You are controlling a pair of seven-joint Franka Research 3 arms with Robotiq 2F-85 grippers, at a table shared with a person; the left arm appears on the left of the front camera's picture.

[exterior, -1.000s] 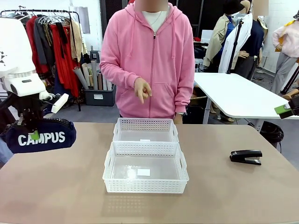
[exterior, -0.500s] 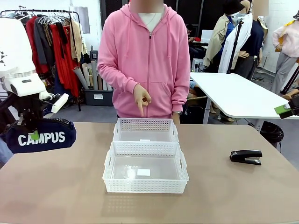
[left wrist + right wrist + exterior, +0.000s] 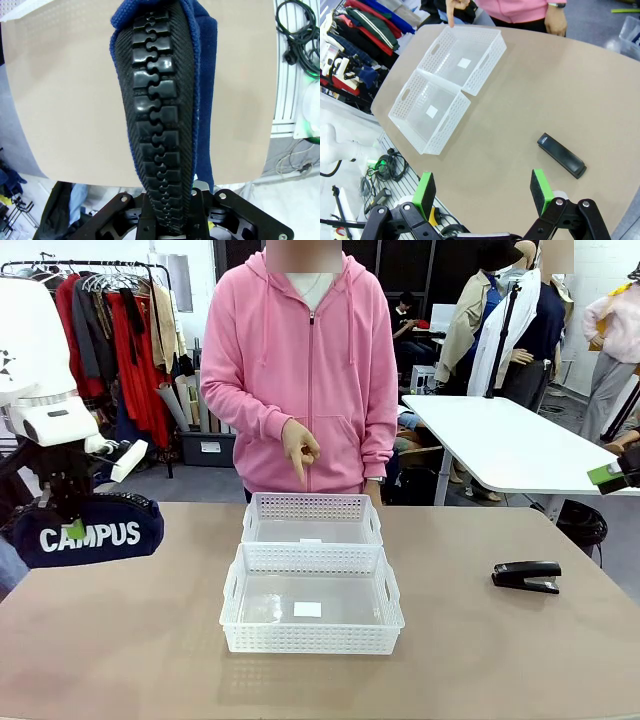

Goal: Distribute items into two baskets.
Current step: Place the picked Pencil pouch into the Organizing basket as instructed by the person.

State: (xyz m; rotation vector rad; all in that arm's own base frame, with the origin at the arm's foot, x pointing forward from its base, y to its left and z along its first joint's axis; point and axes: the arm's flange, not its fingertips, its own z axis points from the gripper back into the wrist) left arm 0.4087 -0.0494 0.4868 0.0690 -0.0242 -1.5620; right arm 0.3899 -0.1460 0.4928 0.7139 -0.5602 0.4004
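My left gripper (image 3: 73,528) is shut on the navy blue "CAMPUS" pouch (image 3: 100,532) and holds it in the air over the table's left edge. In the left wrist view the pouch (image 3: 200,100) hangs zip-up from my gripper (image 3: 167,212). Two white baskets stand mid-table, one (image 3: 312,518) far, one (image 3: 312,602) near. A black stapler (image 3: 527,576) lies at the right. My right gripper (image 3: 482,192) hovers open and empty above the table, short of the stapler (image 3: 561,155); it also juts in at the front view's right edge (image 3: 612,476).
A person in a pink hoodie stands at the far side, one hand (image 3: 300,448) pointing a finger down toward the far basket (image 3: 465,57). The near basket (image 3: 430,115) touches it. Bare tabletop (image 3: 480,660) lies around the baskets. Cables (image 3: 300,30) lie off the table's edge.
The person has shifted a little to the left, the hand still pointing down. Neither arm has moved, and the pouch hangs where it was.
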